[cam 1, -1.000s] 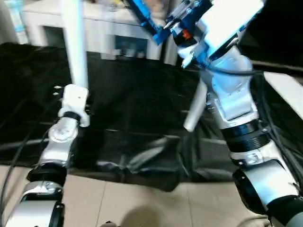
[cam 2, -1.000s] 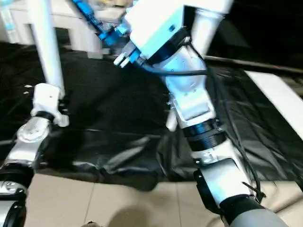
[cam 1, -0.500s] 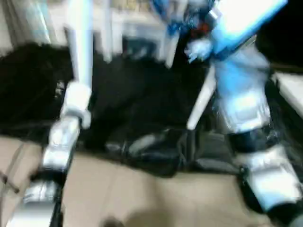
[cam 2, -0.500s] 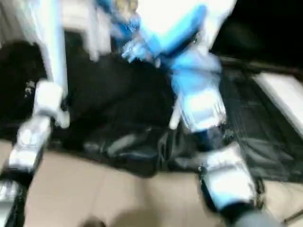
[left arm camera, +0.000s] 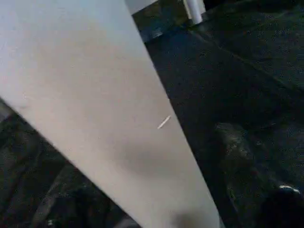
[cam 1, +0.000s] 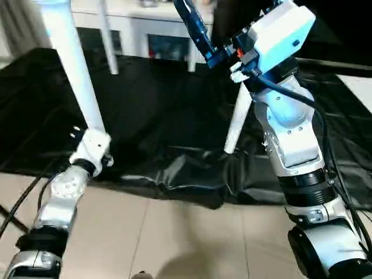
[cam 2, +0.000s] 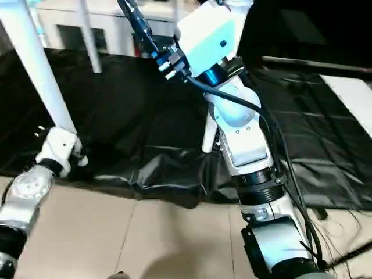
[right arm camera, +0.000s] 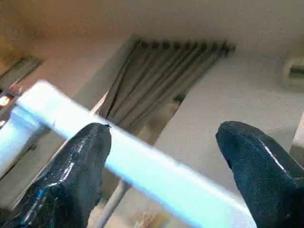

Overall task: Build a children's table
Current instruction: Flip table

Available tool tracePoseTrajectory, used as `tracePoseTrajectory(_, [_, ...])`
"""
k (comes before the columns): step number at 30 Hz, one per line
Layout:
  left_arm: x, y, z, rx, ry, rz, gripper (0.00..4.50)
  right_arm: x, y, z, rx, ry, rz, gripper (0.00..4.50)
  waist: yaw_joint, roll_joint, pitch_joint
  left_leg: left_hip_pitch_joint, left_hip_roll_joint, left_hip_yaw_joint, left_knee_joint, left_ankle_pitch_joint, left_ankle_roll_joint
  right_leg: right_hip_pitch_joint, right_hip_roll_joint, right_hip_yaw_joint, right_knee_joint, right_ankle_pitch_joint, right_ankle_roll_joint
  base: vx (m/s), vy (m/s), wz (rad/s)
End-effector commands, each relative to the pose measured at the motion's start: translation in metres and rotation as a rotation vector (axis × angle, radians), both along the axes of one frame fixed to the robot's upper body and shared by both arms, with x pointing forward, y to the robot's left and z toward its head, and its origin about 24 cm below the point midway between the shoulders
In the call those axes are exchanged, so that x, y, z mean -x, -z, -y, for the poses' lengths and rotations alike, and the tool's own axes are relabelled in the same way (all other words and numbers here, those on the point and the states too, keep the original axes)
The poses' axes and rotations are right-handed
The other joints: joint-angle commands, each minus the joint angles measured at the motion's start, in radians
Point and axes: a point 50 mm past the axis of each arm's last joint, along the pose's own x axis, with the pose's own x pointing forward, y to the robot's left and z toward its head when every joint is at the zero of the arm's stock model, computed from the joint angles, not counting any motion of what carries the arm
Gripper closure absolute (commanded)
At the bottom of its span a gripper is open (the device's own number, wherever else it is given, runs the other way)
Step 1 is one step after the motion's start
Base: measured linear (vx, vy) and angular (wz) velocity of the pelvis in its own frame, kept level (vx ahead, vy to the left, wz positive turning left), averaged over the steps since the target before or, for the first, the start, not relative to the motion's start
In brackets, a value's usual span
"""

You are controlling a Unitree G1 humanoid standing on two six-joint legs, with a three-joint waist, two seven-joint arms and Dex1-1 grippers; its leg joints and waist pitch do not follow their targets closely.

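Note:
My left gripper is shut on the lower end of a long white tapered leg, which rises tilted toward the upper left and runs out of the picture. In the left wrist view that leg is very close. My right arm is raised, and its gripper points up at the ceiling, open, with a white bar crossing between the black fingers. A second white leg leans behind the right arm, its end on the black sheet. Two more thin white legs stand farther back. The table top is out of view.
The large table under a black sheet has a crumpled front edge hanging over the tiled floor. A white cabinet stands behind it. A white slab lies at the right. Cables trail along both arms.
The camera has shifted. The leg in my left gripper has tilted, its upper end now leaning further left. The right arm stays raised.

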Motion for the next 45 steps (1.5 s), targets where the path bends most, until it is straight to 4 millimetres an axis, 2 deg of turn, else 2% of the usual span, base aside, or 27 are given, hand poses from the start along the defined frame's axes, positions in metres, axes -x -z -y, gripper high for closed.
tracePoseTrajectory(1, [0.000,-0.003,0.005,-0.002,0.028,0.004,0.86,-0.006,0.013,0.001,0.032,-0.013,-0.100,0.57,-0.011,0.026,-0.052,0.035,0.020,0.000,-0.082,-0.229,-0.057,0.013,-0.094,0.042,-0.082,0.239,-0.084,0.000,0.000,0.00])
tracePoseTrajectory(2, [0.001,-0.003,0.005,-0.005,0.033,0.001,0.66,-0.013,0.029,-0.001,0.095,-0.007,-0.197,0.57,-0.010,0.027,-0.053,0.034,0.020,0.000,-0.082,-0.223,-0.057,0.013,-0.095,0.043,-0.082,0.238,-0.084,0.000,0.000,0.00])
tracePoseTrajectory(3, [0.001,-0.003,0.005,-0.005,0.033,0.001,0.57,-0.013,0.029,-0.001,0.095,-0.007,-0.197,0.57,-0.011,0.026,-0.052,0.033,0.019,0.001,-0.081,-0.215,-0.055,0.014,-0.094,0.043,-0.083,0.231,-0.088,0.000,0.000,0.00])
tracePoseTrajectory(5, [0.002,-0.002,0.006,-0.008,0.033,-0.005,0.41,-0.022,0.060,0.001,0.162,0.022,-0.358,0.57,-0.009,0.023,-0.053,0.032,0.019,0.004,-0.079,-0.191,-0.054,0.013,-0.094,0.045,-0.083,0.238,-0.091,0.000,0.000,0.00])
tracePoseTrajectory(6, [0.002,-0.001,0.006,-0.007,0.030,-0.007,0.31,-0.024,0.070,0.002,0.168,0.029,-0.401,0.57,-0.009,0.025,-0.051,0.032,0.020,0.004,-0.079,-0.184,-0.054,0.011,-0.093,0.045,-0.084,0.240,-0.094,0.000,0.000,0.00])
tracePoseTrajectory(7, [0.003,-0.001,0.006,-0.012,0.026,-0.009,0.31,-0.025,0.075,0.003,0.150,0.036,-0.436,0.57,-0.009,0.022,-0.052,0.032,0.020,0.005,-0.079,-0.180,-0.055,0.012,-0.093,0.044,-0.084,0.245,-0.098,0.000,0.000,0.00])
tracePoseTrajectory(8, [0.003,-0.001,0.005,-0.017,0.024,-0.009,0.11,-0.025,0.078,0.004,0.138,0.040,-0.457,0.57,-0.008,0.022,-0.053,0.031,0.021,0.006,-0.078,-0.173,-0.055,0.012,-0.093,0.045,-0.082,0.254,-0.098,0.000,0.000,0.00])
tracePoseTrajectory(10, [0.004,-0.001,0.005,-0.015,0.018,-0.007,0.04,-0.025,0.079,0.004,0.128,0.039,-0.460,0.57,-0.007,0.022,-0.058,0.029,0.020,0.006,-0.075,-0.141,-0.052,0.015,-0.093,0.044,-0.078,0.297,-0.093,0.000,0.000,0.00])
tracePoseTrajectory(13, [0.005,-0.001,0.005,-0.012,0.011,-0.005,0.04,-0.025,0.081,0.005,0.104,0.034,-0.487,0.57,-0.007,0.022,-0.062,0.027,0.018,0.007,-0.070,-0.097,-0.049,0.014,-0.087,0.041,-0.070,0.394,-0.072,0.000,0.000,0.00])
tracePoseTrajectory(15, [0.006,-0.001,0.005,-0.008,0.015,0.003,0.04,-0.027,0.087,0.008,0.098,0.049,-0.515,0.57,-0.007,0.020,-0.060,0.027,0.017,0.007,-0.070,-0.097,-0.048,0.013,-0.087,0.039,-0.070,0.417,-0.065,0.000,0.000,0.00])
tracePoseTrajectory(19, [0.010,-0.004,0.004,0.023,0.008,0.024,0.04,-0.029,0.104,0.016,0.076,0.092,-0.585,0.57,-0.005,0.021,-0.058,0.026,0.020,0.007,-0.073,-0.128,-0.056,0.011,-0.090,0.040,-0.073,0.382,-0.065,0.000,0.000,0.00])
tracePoseTrajectory(20, [0.011,-0.005,-0.001,0.032,-0.022,0.032,0.04,-0.028,0.107,0.018,0.064,0.099,-0.599,0.57,-0.006,0.021,-0.057,0.026,0.020,0.007,-0.075,-0.131,-0.057,0.011,-0.088,0.040,-0.073,0.377,-0.064,0.000,0.000,0.00])
tracePoseTrajectory(22, [0.015,-0.008,-0.012,0.016,-0.075,0.040,0.04,-0.026,0.115,0.023,0.051,0.118,-0.624,0.57,-0.005,0.028,-0.056,0.028,0.019,0.006,-0.076,-0.154,-0.061,0.009,-0.089,0.039,-0.077,0.350,-0.062,0.000,0.000,0.00])
tracePoseTrajectory(23, [0.018,-0.009,-0.020,0.003,-0.114,0.043,0.04,-0.025,0.119,0.026,0.043,0.130,-0.637,0.57,-0.006,0.026,-0.055,0.027,0.019,0.006,-0.076,-0.159,-0.061,0.009,-0.089,0.040,-0.078,0.342,-0.062,0.000,0.000,0.00])
tracePoseTrajectory(25, [0.020,-0.011,-0.032,0.012,-0.182,0.053,0.04,-0.022,0.127,0.029,0.029,0.142,-0.662,0.57,-0.006,0.029,-0.053,0.028,0.017,0.006,-0.077,-0.178,-0.063,0.008,-0.088,0.041,-0.082,0.302,-0.062,0.000,0.000,0.00])
tracePoseTrajectory(29, [0.023,-0.011,-0.043,0.005,-0.266,0.075,0.04,-0.018,0.140,0.032,0.018,0.143,-0.705,0.57,-0.006,0.029,-0.052,0.027,0.019,0.005,-0.079,-0.178,-0.062,0.007,-0.087,0.041,-0.083,0.282,-0.075,0.000,0.000,0.00])
tracePoseTrajectory(32, [0.024,-0.011,-0.044,-0.001,-0.276,0.086,0.04,-0.015,0.146,0.033,0.023,0.143,-0.719,0.57,-0.005,0.029,-0.051,0.027,0.021,0.005,-0.079,-0.187,-0.057,0.004,-0.089,0.043,-0.085,0.267,-0.079,0.000,0.000,0.00])
tracePoseTrajectory(36, [0.027,-0.016,-0.042,0.029,-0.296,0.130,0.04,-0.013,0.148,0.040,-0.008,0.174,-0.720,0.57,-0.004,0.023,-0.050,0.024,0.020,0.006,-0.080,-0.171,-0.052,0.006,-0.090,0.043,-0.084,0.281,-0.080,0.000,0.000,0.00])
tracePoseTrajectory(44, [0.035,-0.026,-0.042,0.138,-0.313,0.232,0.04,-0.009,0.136,0.049,-0.107,0.207,-0.625,0.57,-0.005,0.024,-0.047,0.024,0.020,0.007,-0.081,-0.185,-0.050,0.002,-0.088,0.045,-0.088,0.248,-0.075,0.000,0.000,0.00])
tracePoseTrajectory(45, [0.039,-0.028,-0.043,0.181,-0.318,0.254,0.04,-0.009,0.134,0.053,-0.136,0.232,-0.615,0.57,-0.003,0.028,-0.048,0.023,0.020,0.005,-0.082,-0.183,-0.056,0.003,-0.090,0.045,-0.086,0.249,-0.073,0.000,0.000,0.00])
